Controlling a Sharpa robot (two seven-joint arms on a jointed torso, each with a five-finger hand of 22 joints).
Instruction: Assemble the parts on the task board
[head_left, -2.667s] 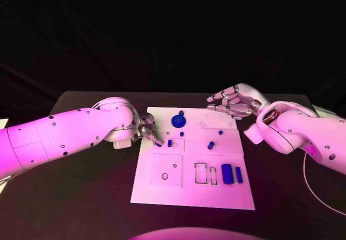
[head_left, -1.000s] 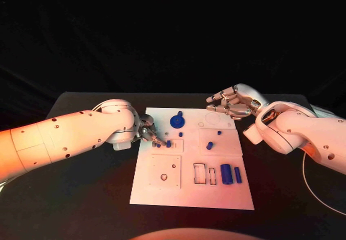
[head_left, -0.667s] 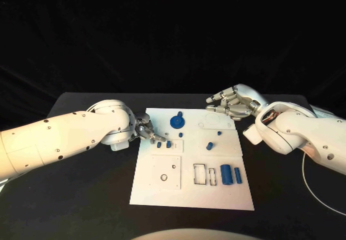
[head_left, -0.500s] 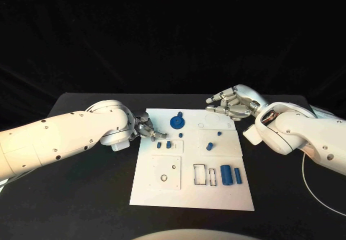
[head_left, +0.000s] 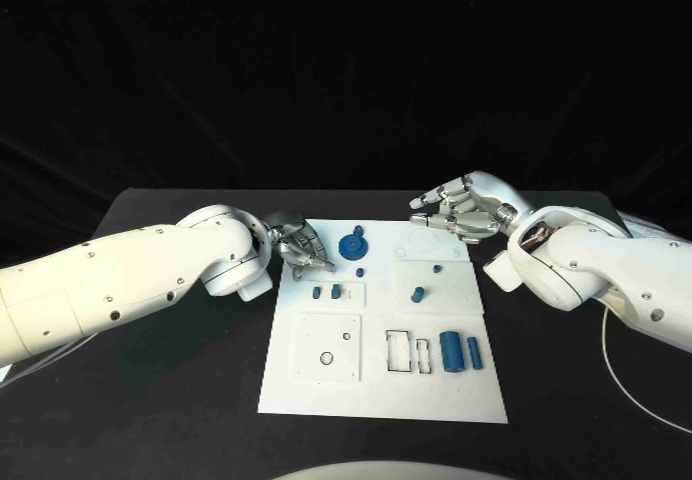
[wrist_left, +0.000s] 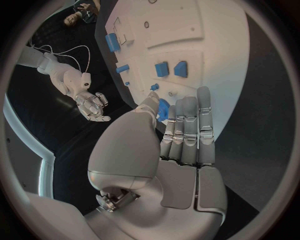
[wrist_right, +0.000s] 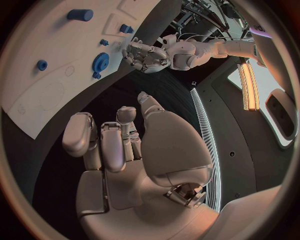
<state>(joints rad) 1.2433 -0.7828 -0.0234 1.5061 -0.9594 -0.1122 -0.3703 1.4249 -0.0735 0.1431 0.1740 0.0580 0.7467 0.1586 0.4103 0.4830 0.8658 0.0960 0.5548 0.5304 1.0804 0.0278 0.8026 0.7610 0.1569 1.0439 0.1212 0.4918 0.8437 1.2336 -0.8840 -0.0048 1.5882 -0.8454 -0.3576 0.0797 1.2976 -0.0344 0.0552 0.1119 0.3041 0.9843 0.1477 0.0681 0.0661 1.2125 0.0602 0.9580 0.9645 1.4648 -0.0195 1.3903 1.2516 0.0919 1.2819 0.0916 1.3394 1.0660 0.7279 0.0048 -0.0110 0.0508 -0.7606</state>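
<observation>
The task board (head_left: 382, 390) lies mid-table so both arms reach it. The parts sit in its recesses: blue gear (head_left: 353, 241) near the far edge, two small blocks (head_left: 326, 292) below. Left hand (head_left: 299, 245) hovers at the board's far-left corner, fingers apart, holding nothing (prob. between picks). Right hand (head_left: 464, 207) waits beyond the far-right corner, fingers loosely curled, empty.

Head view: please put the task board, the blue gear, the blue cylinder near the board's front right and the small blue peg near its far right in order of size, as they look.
1. task board
2. blue cylinder
3. blue gear
4. small blue peg
</observation>
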